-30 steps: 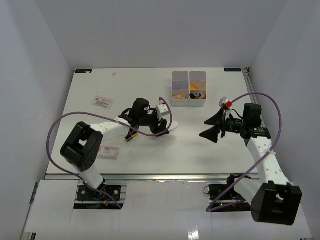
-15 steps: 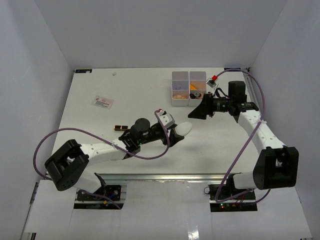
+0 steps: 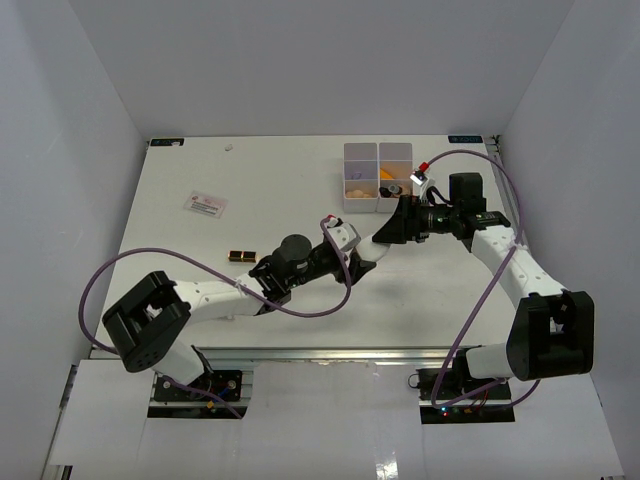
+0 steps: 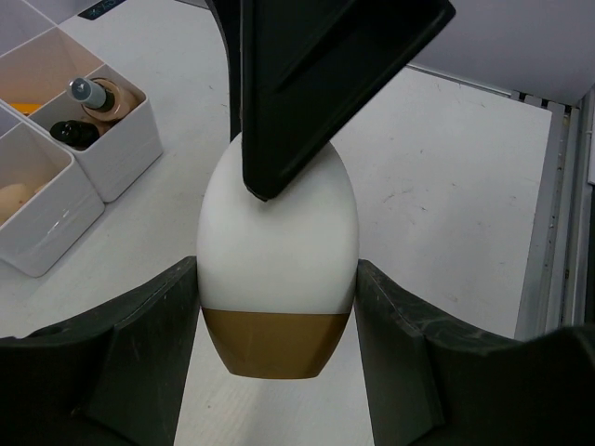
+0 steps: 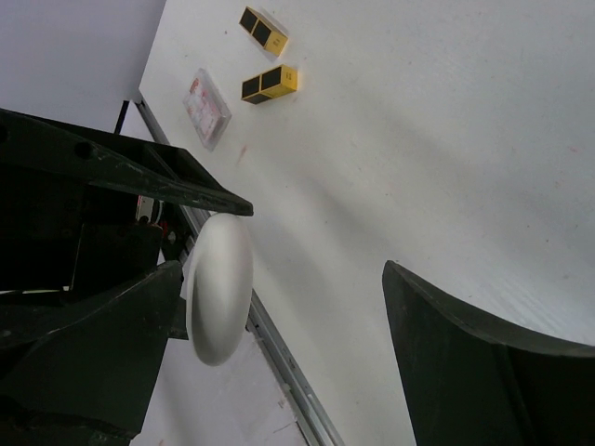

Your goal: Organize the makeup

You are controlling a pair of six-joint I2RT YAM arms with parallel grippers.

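My left gripper (image 3: 358, 252) is shut on the white oval piece with the brown tip (image 3: 373, 243) and holds it above the table, in front of the white box. In the left wrist view the piece (image 4: 279, 242) sits between both fingers of my left gripper (image 4: 277, 279), brown tip toward the camera. My right gripper (image 3: 393, 229) is open, with its jaws on either side of the piece's far end. In the right wrist view the piece (image 5: 221, 288) lies close to one finger (image 5: 84, 344) of my right gripper (image 5: 279, 362); I cannot tell whether they touch.
The white compartment box (image 3: 378, 196) stands at the back, right of centre, with a small bottle (image 4: 91, 92), a dark item (image 4: 72, 131) and a tan sponge (image 4: 17, 199) inside. A black-and-gold piece (image 3: 240, 255) and a pink packet (image 3: 205, 204) lie on the table's left. Two black-and-yellow pieces (image 5: 270, 84) show in the right wrist view.
My left gripper has carried the oval piece right and toward the box. My right gripper has swung left with its jaws open around the piece's far end.
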